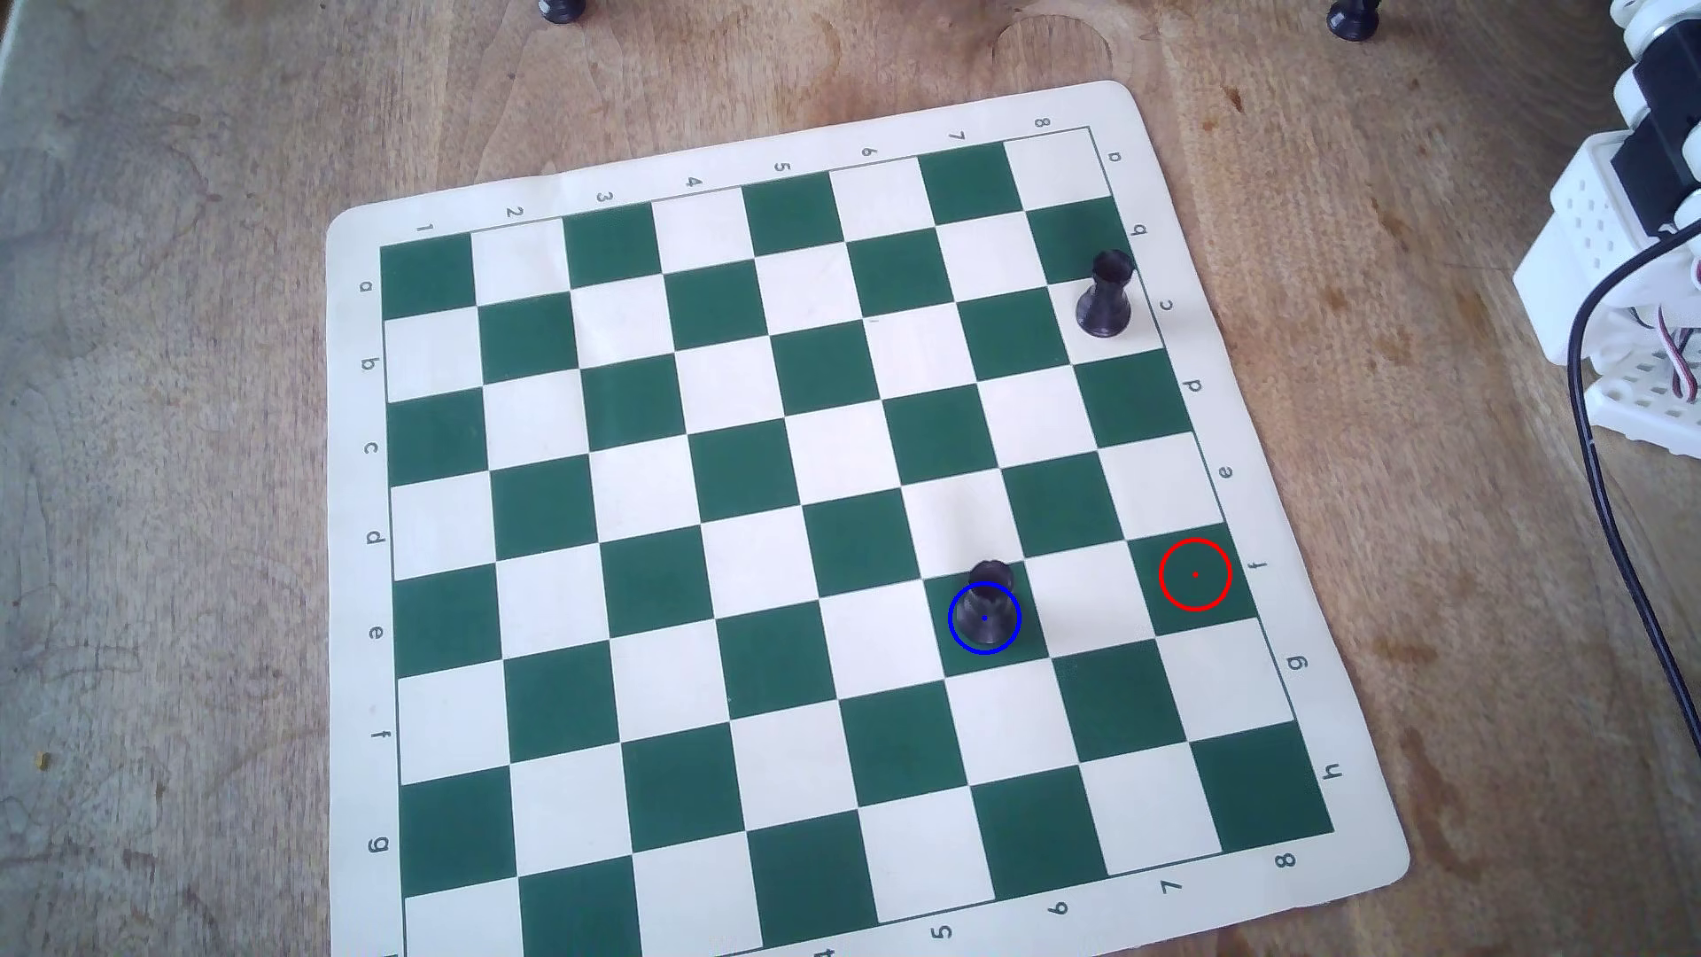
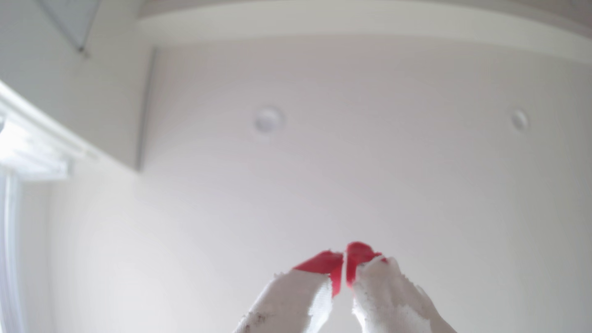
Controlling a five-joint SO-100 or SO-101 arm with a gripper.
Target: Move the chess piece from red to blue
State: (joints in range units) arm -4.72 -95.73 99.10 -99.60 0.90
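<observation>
In the overhead view a black chess piece (image 1: 988, 603) stands upright on a green square, its base inside the blue circle (image 1: 984, 617). The red circle (image 1: 1195, 574) lies on a green square to its right, with nothing in it. A second black piece (image 1: 1105, 294) stands near the board's far right edge. My arm (image 1: 1629, 248) is folded back off the board at the right edge; the gripper itself does not show there. In the wrist view my gripper (image 2: 345, 259) points up at a white ceiling, its red-taped fingertips (image 2: 323, 262) closed together and holding nothing.
The green and cream chessboard mat (image 1: 810, 552) lies on a wooden table (image 1: 184, 460). Two more dark pieces stand at the top edge (image 1: 561, 9) (image 1: 1353, 18). A black cable (image 1: 1620, 552) runs down the table on the right of the mat.
</observation>
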